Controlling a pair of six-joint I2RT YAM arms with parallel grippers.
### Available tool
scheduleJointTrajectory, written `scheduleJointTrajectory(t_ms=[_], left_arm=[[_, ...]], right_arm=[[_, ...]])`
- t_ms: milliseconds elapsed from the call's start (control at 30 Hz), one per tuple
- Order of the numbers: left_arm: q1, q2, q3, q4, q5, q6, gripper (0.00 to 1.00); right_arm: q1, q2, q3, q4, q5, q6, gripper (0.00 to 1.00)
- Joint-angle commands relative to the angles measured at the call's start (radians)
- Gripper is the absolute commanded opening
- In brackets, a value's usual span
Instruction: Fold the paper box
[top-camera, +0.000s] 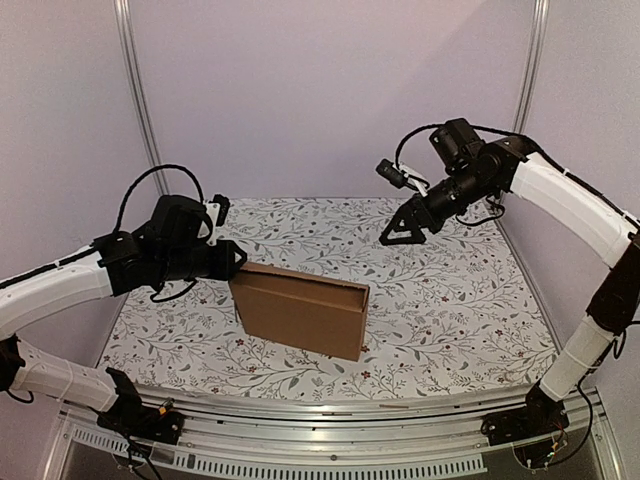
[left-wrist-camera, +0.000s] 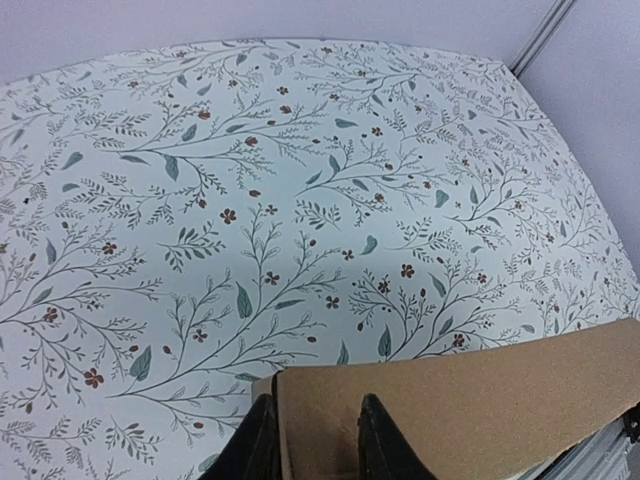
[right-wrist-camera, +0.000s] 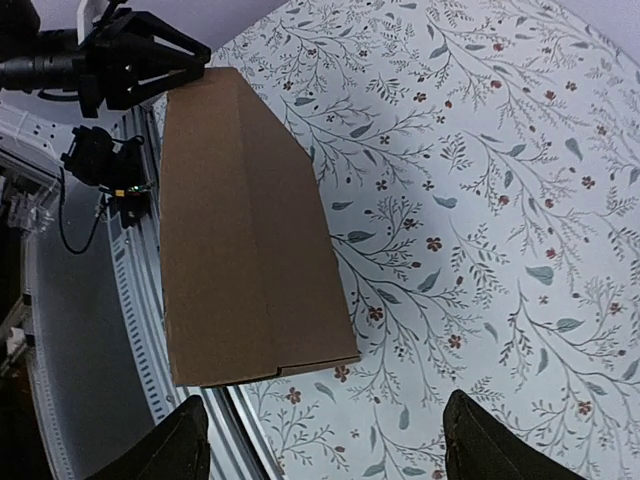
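Observation:
The paper box (top-camera: 300, 312) is a shallow brown cardboard mailer, closed, standing tilted on its long edge over the middle of the table. My left gripper (top-camera: 237, 262) is shut on its upper left end. In the left wrist view the fingers (left-wrist-camera: 250, 445) straddle the box's end (left-wrist-camera: 470, 400). My right gripper (top-camera: 405, 232) is open and empty, raised above the back right of the table, apart from the box. The right wrist view shows the box (right-wrist-camera: 240, 230) from above, with the left gripper (right-wrist-camera: 150, 55) at its far end and my right gripper (right-wrist-camera: 325, 415) wide open over the cloth.
A floral tablecloth (top-camera: 450, 300) covers the table. An aluminium rail (top-camera: 330, 415) runs along the near edge, also in the right wrist view (right-wrist-camera: 130, 300). Frame posts (top-camera: 140, 100) and purple walls close the back and sides.

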Motion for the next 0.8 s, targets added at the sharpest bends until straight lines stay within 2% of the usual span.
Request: scheduleJointTrajectory(t_ms=[0,200,633,767], left_arm=[[0.012,0.018,-0.018,-0.06,0.005,-0.002,0.29],[0.01,0.021,-0.021,-0.052,0.008,-0.012,0.28],[0.01,0.013,-0.049,-0.044,-0.001,-0.011,0.28],[0.01,0.012,-0.053,-0.042,-0.005,-0.011,0.28]], right_arm=[[-0.024,0.085,-0.105,0.096,-0.376,0.259,0.8],[-0.027,0.123,-0.201,0.23,-0.512,0.403,0.84],[-0.009,0.137,-0.27,0.228,-0.505,0.351,0.82],[0.012,0.155,-0.252,0.17,-0.495,0.299,0.84]])
